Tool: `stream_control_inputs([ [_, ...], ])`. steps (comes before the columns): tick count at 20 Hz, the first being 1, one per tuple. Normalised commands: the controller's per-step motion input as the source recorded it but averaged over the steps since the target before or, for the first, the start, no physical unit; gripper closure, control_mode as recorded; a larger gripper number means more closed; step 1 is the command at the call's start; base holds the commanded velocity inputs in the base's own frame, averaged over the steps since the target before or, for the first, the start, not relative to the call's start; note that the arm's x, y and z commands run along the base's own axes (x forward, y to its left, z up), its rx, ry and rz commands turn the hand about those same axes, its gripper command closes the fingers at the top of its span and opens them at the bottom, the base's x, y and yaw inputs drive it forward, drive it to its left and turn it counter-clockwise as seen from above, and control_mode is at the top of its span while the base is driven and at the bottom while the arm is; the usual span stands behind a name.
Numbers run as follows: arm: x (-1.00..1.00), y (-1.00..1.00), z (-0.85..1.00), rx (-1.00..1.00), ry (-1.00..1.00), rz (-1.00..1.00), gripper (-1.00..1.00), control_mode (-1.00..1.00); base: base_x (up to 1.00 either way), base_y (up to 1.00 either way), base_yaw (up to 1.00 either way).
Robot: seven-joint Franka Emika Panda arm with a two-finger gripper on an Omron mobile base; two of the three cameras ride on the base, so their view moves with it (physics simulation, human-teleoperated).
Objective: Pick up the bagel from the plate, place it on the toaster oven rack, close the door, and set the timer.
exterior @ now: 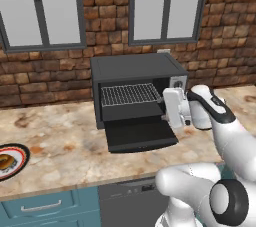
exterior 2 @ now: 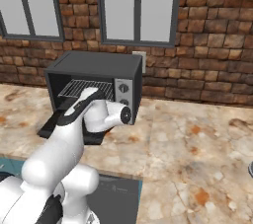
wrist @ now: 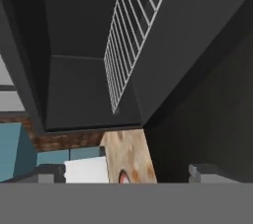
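A simulated kitchen counter (exterior: 65, 141) of mottled stone is shown beneath a brick wall with windows. At the counter's back edge a dark toaster oven (exterior: 137, 88) stands with the door (exterior: 140, 134) folded down flat and the toaster oven rack (exterior: 130, 94) pushed in, bare.

The bagel (exterior: 5, 161) is seen on the plate (exterior: 19, 157) near the counter's front left edge, well apart from the oven. Nothing of the task is judged done: the bagel has not been picked up, the door is open, and the timer is unset.

The gripper (wrist: 127, 173) is held beside the oven's right front corner, by the open door, with the jaws spread wide and nothing between them (the hand view looks sideways past the rack and door).

The plate is cut off by the left edge of the left base view, so only part of its rim is shown. In the right base view the door and the rack's front are largely covered by the arm. Two knobs (exterior 2: 123, 88) are visible on the oven's right panel; which one is the timer cannot be told.
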Motion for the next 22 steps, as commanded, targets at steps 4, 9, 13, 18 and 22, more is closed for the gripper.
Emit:
stream_control_inputs([
  [4,0.32,0.00,-0.15,0.02,0.00,0.00,-1.00,-1.00,0.00,0.00,0.00],
  [9,0.11,0.04,-0.12,0.01,-0.01,-0.09,-1.00,-1.00,0.00,0.00,0.00],
  [13,0.13,0.17,-0.06,0.00,-0.06,-0.15,-1.00,-1.00,0.00,0.00,0.00],
  [18,0.13,0.28,0.00,0.00,-0.03,-0.22,-1.00,-1.00,0.00,0.00,0.00],
  [22,0.20,0.19,-0.03,0.00,0.00,-0.15,-1.00,-1.00,0.00,0.00,0.00],
])
